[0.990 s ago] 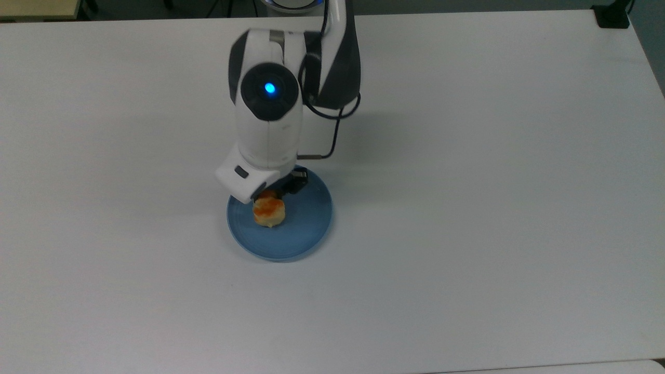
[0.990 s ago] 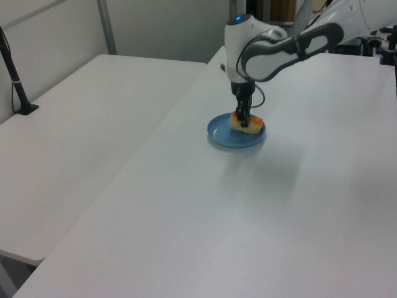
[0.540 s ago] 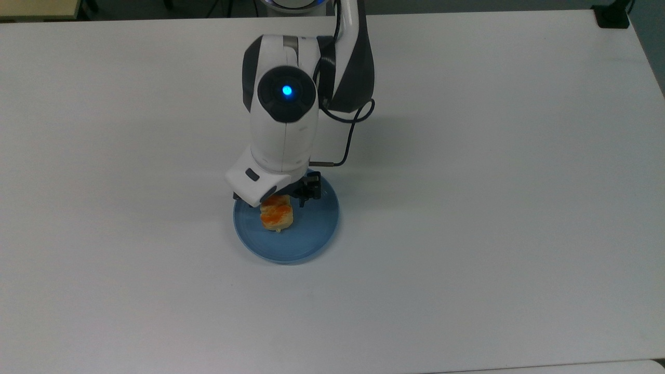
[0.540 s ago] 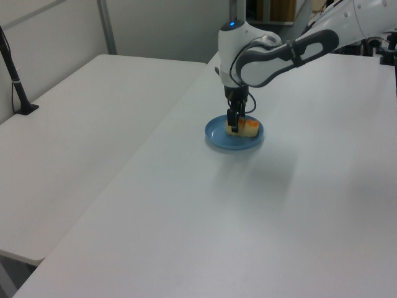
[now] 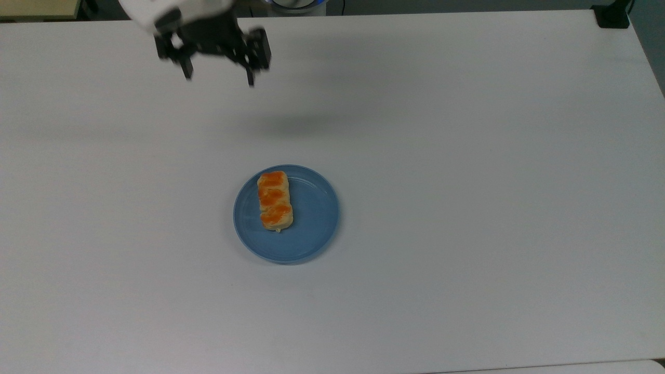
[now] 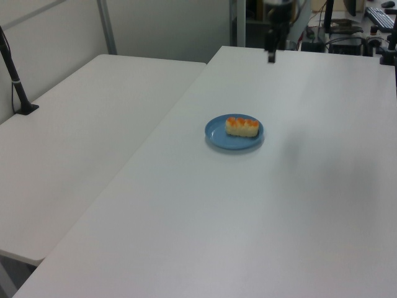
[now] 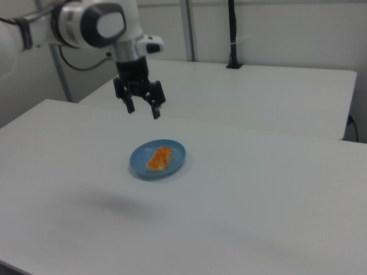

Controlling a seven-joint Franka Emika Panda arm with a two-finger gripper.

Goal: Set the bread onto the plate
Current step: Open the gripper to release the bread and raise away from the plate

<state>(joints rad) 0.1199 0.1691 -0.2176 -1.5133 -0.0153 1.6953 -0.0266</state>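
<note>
The bread (image 5: 275, 200) lies flat on the plate (image 5: 311, 228), with its three orange bumps facing up. It sits a bit off the middle of the plate, toward the top view's left, and one end comes close to the plate's rim. Nothing else touches it.

The plate is round and blue, and it rests on the big white surface (image 5: 467, 208). In the left view, the bread (image 6: 242, 126) lies lengthwise across the plate (image 6: 217, 135). In the right view, the bread (image 7: 159, 159) points slantwise on the plate (image 7: 175, 154).

The gripper (image 5: 218, 72) hangs high in the air, well apart from the plate (it holds nothing at all). Its two black fingers (image 5: 251, 76) are spread wide, with a clear gap between them. In the right view the gripper (image 7: 143, 111) sits above and behind the plate, and the fingers (image 7: 155, 113) point down. A soft shadow lies on the surface, away from the plate.
</note>
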